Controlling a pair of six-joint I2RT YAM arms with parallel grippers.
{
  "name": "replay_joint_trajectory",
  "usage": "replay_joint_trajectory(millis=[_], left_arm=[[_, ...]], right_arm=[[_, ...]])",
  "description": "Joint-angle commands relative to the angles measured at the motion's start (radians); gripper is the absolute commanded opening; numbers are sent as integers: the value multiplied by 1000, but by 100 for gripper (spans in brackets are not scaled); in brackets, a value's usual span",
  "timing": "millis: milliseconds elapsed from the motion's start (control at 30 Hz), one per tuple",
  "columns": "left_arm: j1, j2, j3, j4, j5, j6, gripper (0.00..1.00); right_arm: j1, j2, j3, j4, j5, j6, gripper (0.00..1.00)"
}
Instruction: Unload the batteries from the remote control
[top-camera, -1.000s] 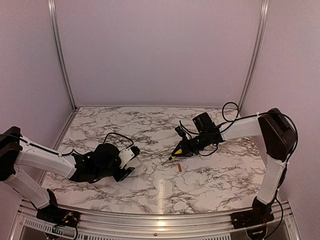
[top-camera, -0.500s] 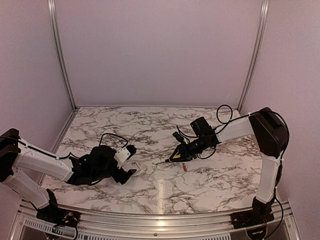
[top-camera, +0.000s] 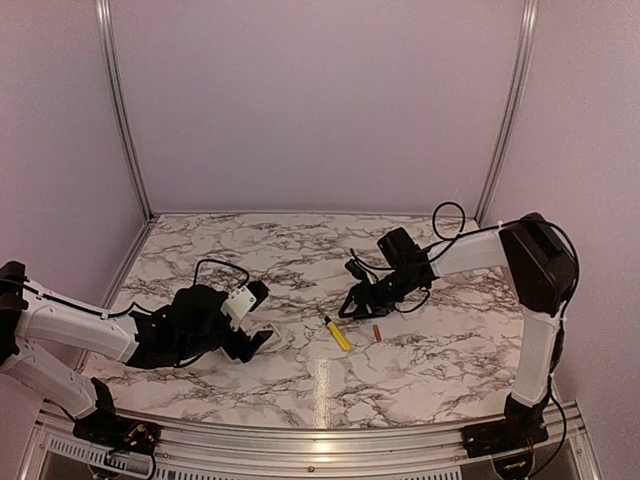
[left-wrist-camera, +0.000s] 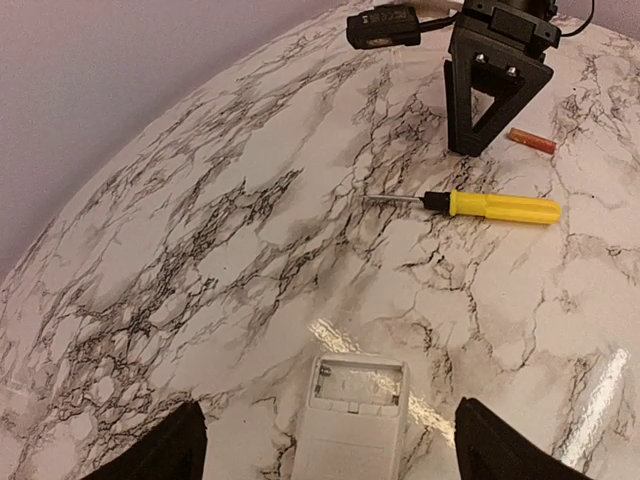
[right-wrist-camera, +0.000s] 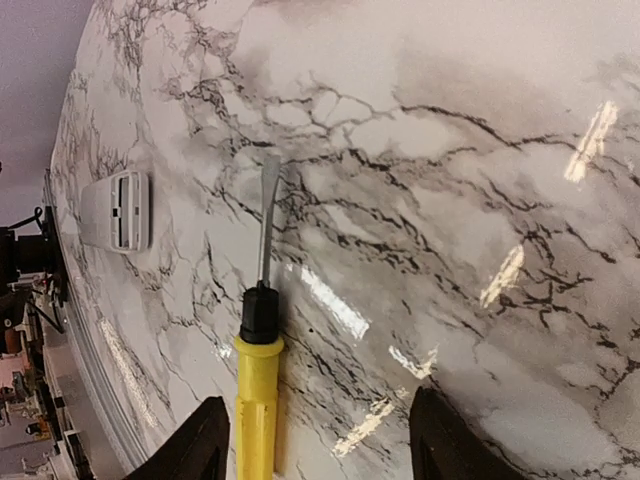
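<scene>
The white remote control lies flat on the marble between my left gripper's wide-open fingers. Its open battery bay faces up and shows no battery inside. It also shows in the right wrist view. One orange-red battery lies on the table right of a yellow screwdriver, and shows in the left wrist view. My right gripper is open and empty just above the screwdriver's handle. No other battery is in view.
The left gripper sits low at the table's front left. Metal frame posts and pink walls close the back and sides. A metal rail runs along the near edge.
The right gripper held the yellow screwdriver one second ago. It has let go of it, and the screwdriver now lies on the table beside the battery. The left gripper shifted slightly.
</scene>
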Motion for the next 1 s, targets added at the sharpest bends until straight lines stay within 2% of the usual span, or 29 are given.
replay_joint_trajectory(millis=[0, 33, 67, 100, 200, 233, 400, 533, 800, 967], left_arm=[[4, -42, 23, -9, -35, 14, 89], [4, -51, 30, -16, -41, 18, 89], [4, -58, 39, -25, -48, 24, 89], [4, -68, 49, -37, -53, 34, 89], [4, -97, 91, -87, -64, 72, 89], [4, -109, 106, -106, -69, 89, 89], [10, -171, 192, -206, -110, 191, 89], [53, -236, 230, -272, -146, 202, 89], [198, -443, 147, -166, -162, 218, 91], [293, -472, 105, -127, -224, 218, 94]], right_arm=[[5, -55, 57, -114, 94, -38, 61], [6, -67, 71, -129, 107, -45, 62], [5, -81, 85, -145, 116, -53, 72], [6, -95, 104, -159, 126, -58, 76], [5, -137, 173, -211, 176, -72, 84], [6, -153, 201, -227, 196, -76, 97], [6, -226, 338, -287, 272, -113, 99], [5, -318, 359, -232, 384, -129, 99], [6, -460, 268, -136, 551, -210, 98], [5, -623, 43, 116, 674, -284, 99]])
